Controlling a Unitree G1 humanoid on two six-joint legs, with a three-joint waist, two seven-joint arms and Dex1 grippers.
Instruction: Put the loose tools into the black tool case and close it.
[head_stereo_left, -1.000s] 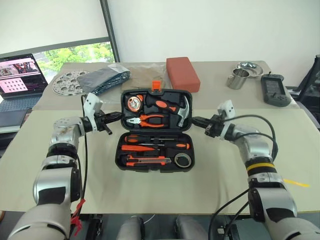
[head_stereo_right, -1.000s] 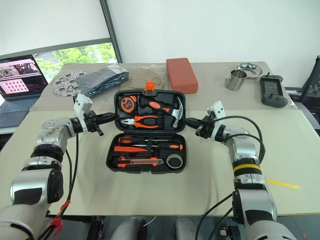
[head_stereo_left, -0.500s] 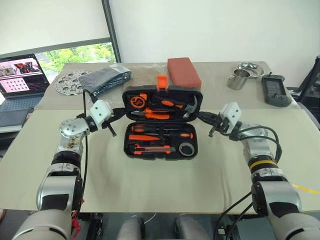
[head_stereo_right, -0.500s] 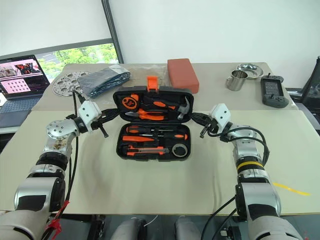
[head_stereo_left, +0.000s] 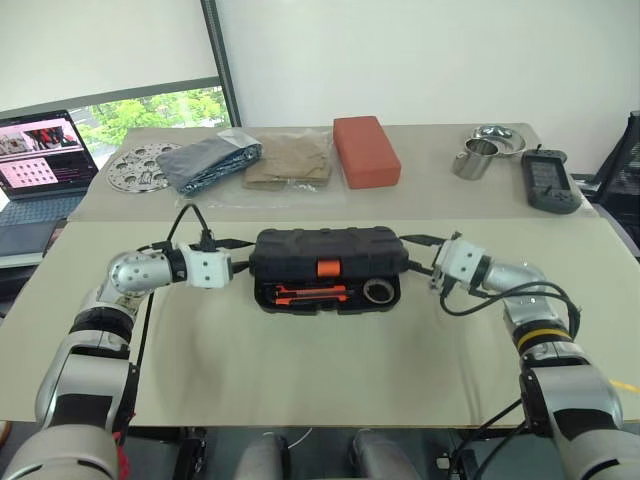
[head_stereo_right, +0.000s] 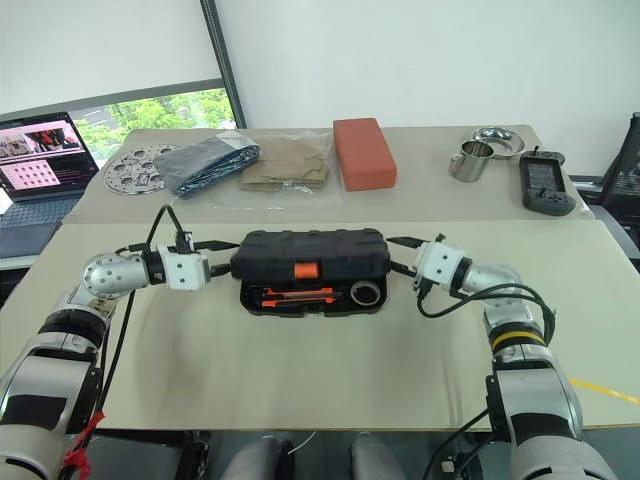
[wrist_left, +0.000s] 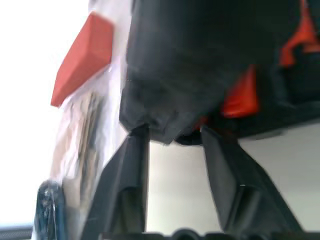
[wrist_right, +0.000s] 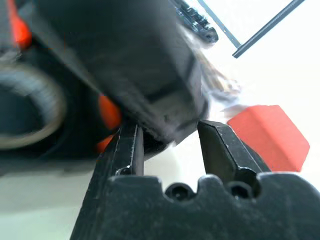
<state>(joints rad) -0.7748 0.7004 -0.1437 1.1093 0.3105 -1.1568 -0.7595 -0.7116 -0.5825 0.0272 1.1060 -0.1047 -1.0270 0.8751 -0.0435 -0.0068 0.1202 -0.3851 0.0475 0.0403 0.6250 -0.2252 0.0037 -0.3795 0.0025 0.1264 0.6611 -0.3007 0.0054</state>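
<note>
The black tool case (head_stereo_left: 328, 266) lies on the bench (head_stereo_left: 320, 370) between the 2 tools, lid nearly down, with screwdrivers (head_stereo_left: 305, 292) and tape roll (head_stereo_left: 378, 291) inside. Left tool (wrist_left: 172, 137) and right tool (wrist_right: 167, 131) are spread at its lid's ends, gripping nothing. What is left, I judge: pressing it shut and latching.

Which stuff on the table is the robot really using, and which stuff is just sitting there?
For the job:
- black tool case, lid nearly down
- orange screwdriver and grey tape roll inside it
- left gripper and right gripper, at the lid's ends

Just lying about:
- red block
- laptop
- metal cup
- round metal disc
- folded dark bag
- black handheld controller
</note>
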